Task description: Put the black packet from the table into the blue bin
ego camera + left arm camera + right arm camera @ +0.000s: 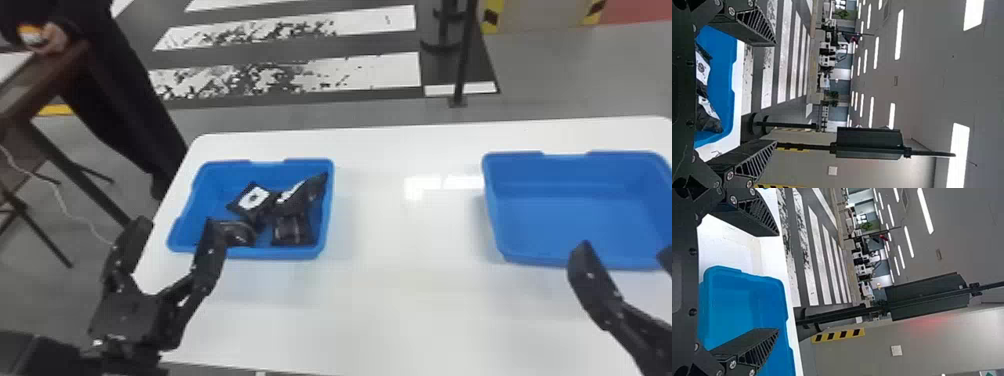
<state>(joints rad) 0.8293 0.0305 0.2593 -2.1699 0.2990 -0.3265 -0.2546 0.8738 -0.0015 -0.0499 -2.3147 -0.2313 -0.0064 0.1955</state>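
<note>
"Packets (292, 234) first: where do they lie?"

"In the left blue bin (209, 187), on the white table (400, 290). I make out four, bunched and overlapping toward its near and right sides."

"Can you tell them apart?"

"Fairly well. The white-labelled packet (252, 198) lies aslant, farther back. Beside it, the tilted packet (314, 190) has one end up near the right wall. Two darker ones are nearer the front, and the one on the left is partly behind a finger (212, 250) of the left gripper (180, 225)."

"Has that gripper caught hold of it?"

"No, its fingers are spread wide with nothing between them. It's at the bin's near left corner. From the head view I can't tell whether that finger is above the rim or just in front of it. The left wrist view shows the same broad gap at the left gripper (775, 93), with packets and blue wall beyond."

"And the other arm?"

"The right gripper (626, 251) is at the near side of the right blue bin (570, 175), also wide open and holding nothing. In the right wrist view, one finger of the right gripper (778, 282) overlaps the bin and the other overlaps the white tabletop."

"How do the two bins sit?"

"Well apart, with a broad stretch of white table between them"
</note>
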